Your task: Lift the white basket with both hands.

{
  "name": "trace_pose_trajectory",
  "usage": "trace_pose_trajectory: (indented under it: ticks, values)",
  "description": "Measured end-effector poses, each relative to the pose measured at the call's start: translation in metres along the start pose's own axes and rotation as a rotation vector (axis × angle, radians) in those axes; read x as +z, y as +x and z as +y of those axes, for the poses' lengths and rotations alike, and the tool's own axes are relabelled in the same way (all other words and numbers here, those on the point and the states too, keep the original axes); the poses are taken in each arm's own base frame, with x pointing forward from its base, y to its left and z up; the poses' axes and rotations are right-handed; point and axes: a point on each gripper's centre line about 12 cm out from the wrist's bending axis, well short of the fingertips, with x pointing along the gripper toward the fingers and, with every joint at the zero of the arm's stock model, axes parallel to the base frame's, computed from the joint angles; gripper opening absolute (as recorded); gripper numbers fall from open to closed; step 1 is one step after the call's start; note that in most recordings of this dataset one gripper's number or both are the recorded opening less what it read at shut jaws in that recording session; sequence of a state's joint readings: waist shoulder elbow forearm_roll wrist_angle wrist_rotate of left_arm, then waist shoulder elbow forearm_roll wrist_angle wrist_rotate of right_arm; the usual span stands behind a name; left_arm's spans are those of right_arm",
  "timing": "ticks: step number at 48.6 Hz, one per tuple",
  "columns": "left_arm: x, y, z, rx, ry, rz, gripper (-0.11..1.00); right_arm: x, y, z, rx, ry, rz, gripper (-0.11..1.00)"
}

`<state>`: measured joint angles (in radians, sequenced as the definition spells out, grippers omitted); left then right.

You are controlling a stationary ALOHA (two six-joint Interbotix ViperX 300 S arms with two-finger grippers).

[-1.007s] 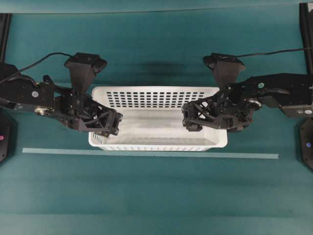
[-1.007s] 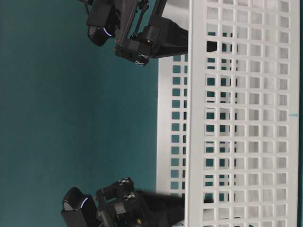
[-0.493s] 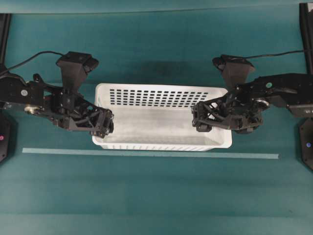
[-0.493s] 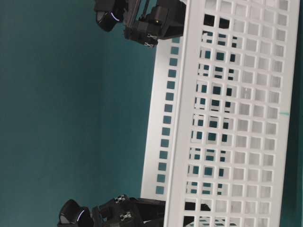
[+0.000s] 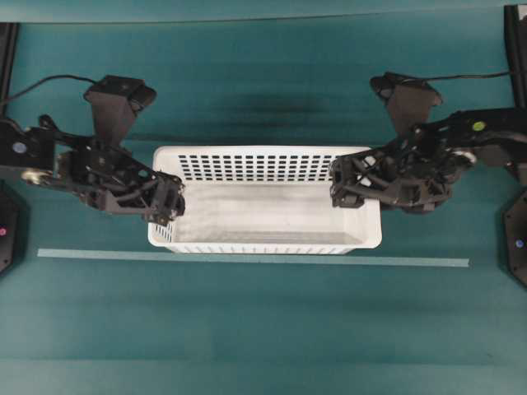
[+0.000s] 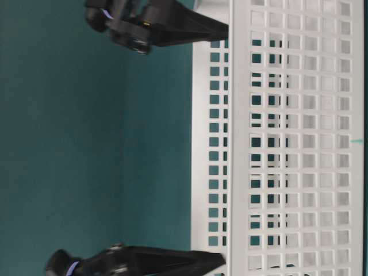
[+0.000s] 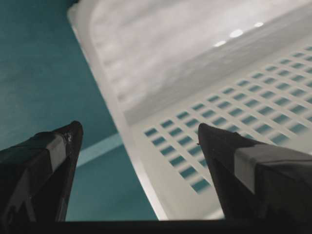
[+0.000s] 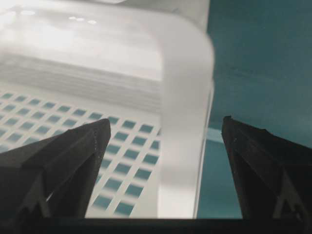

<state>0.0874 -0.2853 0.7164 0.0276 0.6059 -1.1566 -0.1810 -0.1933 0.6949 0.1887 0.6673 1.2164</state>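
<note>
The basket was laid lengthwise between both grippers; each short end wall was straddled by parted fingers, left and right, nothing gripped.

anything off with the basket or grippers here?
Nothing stands out. The basket sits level and square on the table, intact and empty. Left gripper and right gripper are open, each straddling an end wall.

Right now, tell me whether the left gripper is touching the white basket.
Apart. The left wrist view shows the left gripper open, its fingertips straddling the white basket rim with clear gaps on both sides.
</note>
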Motion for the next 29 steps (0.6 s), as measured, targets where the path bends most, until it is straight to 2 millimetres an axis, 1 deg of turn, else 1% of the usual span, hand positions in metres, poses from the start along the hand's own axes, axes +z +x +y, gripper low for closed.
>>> trace_pose_trajectory:
  ticks: [5, 12, 17, 23, 29]
  values:
    - [0.001, -0.015, -0.003, -0.023, 0.044, -0.011, 0.94, 0.000, -0.014, -0.001, 0.012, -0.009, -0.008, 0.94]
    - [0.003, -0.048, -0.007, -0.075, 0.095, -0.039, 0.94, 0.003, -0.040, -0.005, 0.022, -0.025, -0.030, 0.94]
    - [0.004, -0.067, -0.007, -0.113, 0.123, -0.062, 0.93, 0.004, -0.064, -0.007, 0.060, -0.059, -0.067, 0.94]
    - [0.005, -0.093, -0.009, -0.199, 0.157, -0.114, 0.93, 0.004, -0.095, 0.000, 0.181, -0.128, -0.134, 0.94]
    - [0.007, -0.121, -0.013, -0.313, 0.211, -0.187, 0.93, -0.001, -0.128, 0.011, 0.371, -0.246, -0.213, 0.92]
